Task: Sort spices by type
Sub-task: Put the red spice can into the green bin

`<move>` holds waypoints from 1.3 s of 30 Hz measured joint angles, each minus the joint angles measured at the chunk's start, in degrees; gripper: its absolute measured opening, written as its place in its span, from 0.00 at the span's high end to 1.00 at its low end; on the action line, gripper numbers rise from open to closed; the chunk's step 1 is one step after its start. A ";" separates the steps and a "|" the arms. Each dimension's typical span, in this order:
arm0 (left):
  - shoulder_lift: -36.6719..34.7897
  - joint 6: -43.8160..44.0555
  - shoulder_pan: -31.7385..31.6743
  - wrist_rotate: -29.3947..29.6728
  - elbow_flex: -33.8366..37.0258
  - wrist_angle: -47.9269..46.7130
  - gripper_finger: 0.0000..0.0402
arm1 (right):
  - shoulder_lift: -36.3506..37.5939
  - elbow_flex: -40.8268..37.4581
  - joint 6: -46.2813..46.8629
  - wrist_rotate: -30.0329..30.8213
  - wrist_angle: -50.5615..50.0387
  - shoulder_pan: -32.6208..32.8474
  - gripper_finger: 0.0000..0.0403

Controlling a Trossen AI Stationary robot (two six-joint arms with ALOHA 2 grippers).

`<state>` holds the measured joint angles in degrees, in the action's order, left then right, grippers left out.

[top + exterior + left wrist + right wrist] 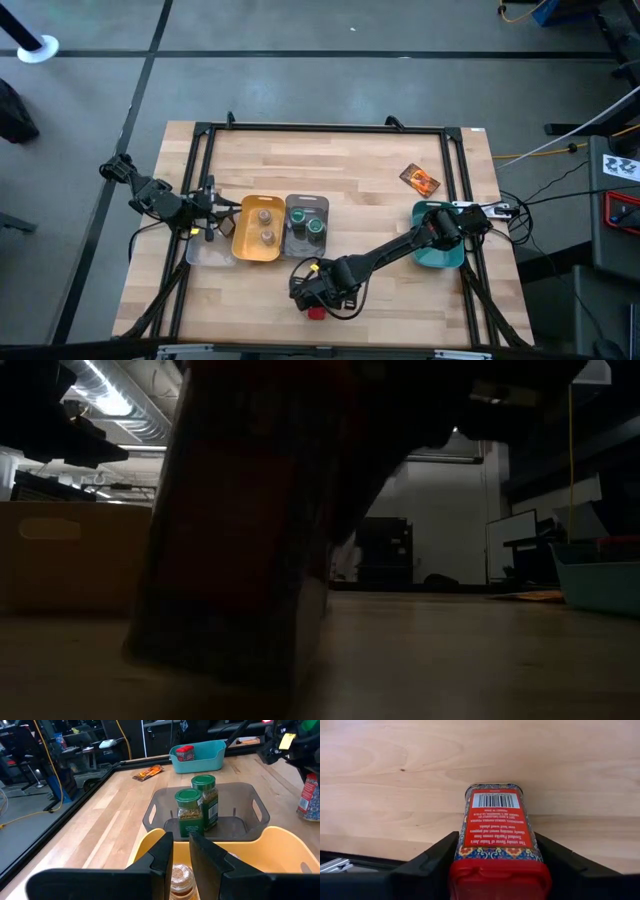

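My right gripper (314, 300) is near the table's near edge, shut on a red box (494, 827) with a red lid. A second red box (186, 753) sits in the teal tray (440, 250). Two green-lidded jars (307, 224) stand in the grey tray (250, 805), and two tan jars (265, 226) stand in the yellow tray (240, 245). One orange packet (420, 180) lies flat near the table's far right corner; no other packet shows. My left gripper (181, 855) waits at the yellow tray's left side, its fingers a narrow gap apart, touching nothing. My right gripper pinches the red box between its two fingers, one on each narrow side, at the lid end (500, 870). The fingers (437, 857) come from above, pointing down along the box. The box (310, 795) hangs slightly tilted; I cannot tell whether its lower end (215, 660) touches the table.
A clear tray (208, 252) lies left of the yellow one, under my left arm. A black frame (330, 128) runs round the tabletop. Bare wood lies between the trays and the table's far edge, and between the grey tray and the teal tray.
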<state>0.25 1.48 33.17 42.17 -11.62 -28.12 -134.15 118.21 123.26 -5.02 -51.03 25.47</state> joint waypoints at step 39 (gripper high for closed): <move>0.04 0.00 0.00 0.00 0.00 0.02 0.86 | 5.21 0.09 6.14 0.92 -9.13 0.00 0.48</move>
<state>0.30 1.48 33.17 42.17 -11.62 -28.10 -128.94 118.31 129.40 -4.10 -60.16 25.47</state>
